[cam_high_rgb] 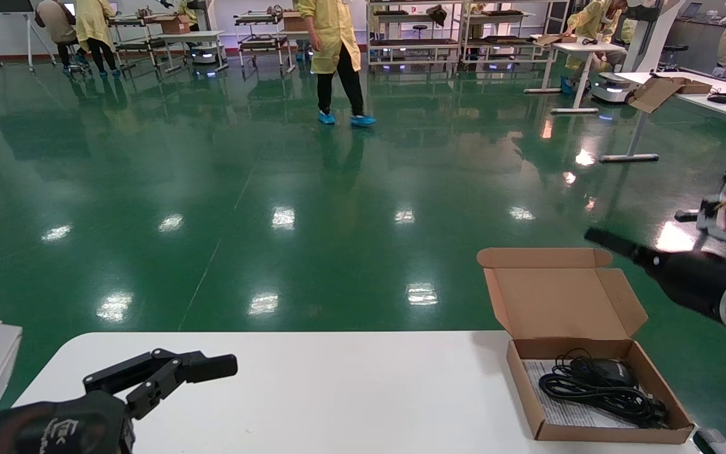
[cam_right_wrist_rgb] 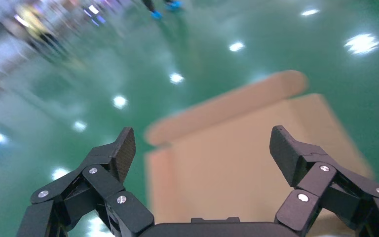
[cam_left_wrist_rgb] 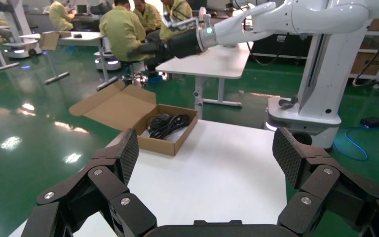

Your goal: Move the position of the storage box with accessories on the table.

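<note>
The brown cardboard storage box (cam_high_rgb: 522, 386) stands open at the right end of the white table (cam_high_rgb: 338, 391), its lid (cam_high_rgb: 558, 296) raised toward the far edge. Inside lie a black power adapter (cam_high_rgb: 612, 372) with its coiled cable (cam_high_rgb: 596, 394) on a white printed sheet (cam_high_rgb: 561, 413). My right gripper (cam_high_rgb: 593, 237) hangs in the air just beyond the lid's upper right corner; in the right wrist view it (cam_right_wrist_rgb: 202, 143) is open, with the lid (cam_right_wrist_rgb: 237, 168) below. My left gripper (cam_high_rgb: 224, 366) hangs high over the table's left front, open and empty (cam_left_wrist_rgb: 207, 148). The box (cam_left_wrist_rgb: 170, 144) lies ahead of it.
The table's far edge drops to a shiny green floor (cam_high_rgb: 275, 189). A white robot base (cam_left_wrist_rgb: 306, 108) and another desk (cam_left_wrist_rgb: 217, 61) stand past the table's right end. People in yellow coats (cam_high_rgb: 334, 38) and other desks (cam_high_rgb: 703, 91) with boxes stand far off.
</note>
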